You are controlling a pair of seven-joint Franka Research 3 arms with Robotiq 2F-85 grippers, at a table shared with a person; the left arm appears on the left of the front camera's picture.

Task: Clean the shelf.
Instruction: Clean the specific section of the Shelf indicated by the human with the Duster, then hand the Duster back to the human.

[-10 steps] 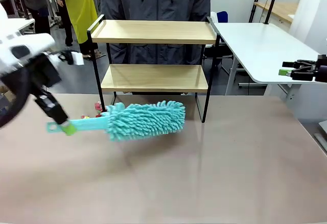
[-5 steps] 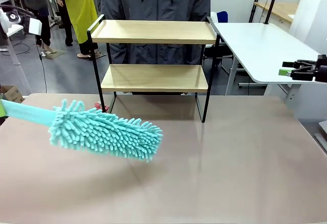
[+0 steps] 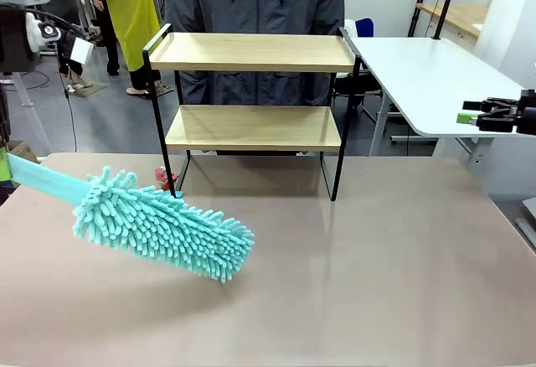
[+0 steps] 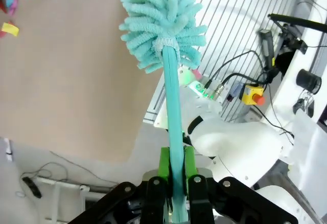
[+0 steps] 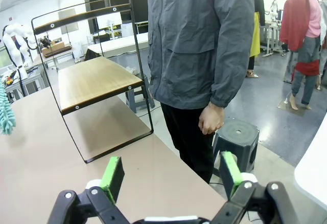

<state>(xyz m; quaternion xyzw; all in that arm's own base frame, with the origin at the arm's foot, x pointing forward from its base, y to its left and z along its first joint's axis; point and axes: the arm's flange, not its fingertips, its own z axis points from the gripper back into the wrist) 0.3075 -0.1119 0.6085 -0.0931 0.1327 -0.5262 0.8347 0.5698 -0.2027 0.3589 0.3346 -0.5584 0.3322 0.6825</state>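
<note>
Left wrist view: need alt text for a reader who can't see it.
The left claw is shut on the flat handle of a teal microfibre duster, whose shaggy head shows at the top, by the edge of the tan table. To the right sits a white robot base with cables.

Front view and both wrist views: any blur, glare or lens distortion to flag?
Front view: duster sharp, soft shadow beneath it on the table, which has a mild sheen. Right wrist view: wide-angle lens bows the shelf frame. Left wrist view: duster handle crisp.
</note>
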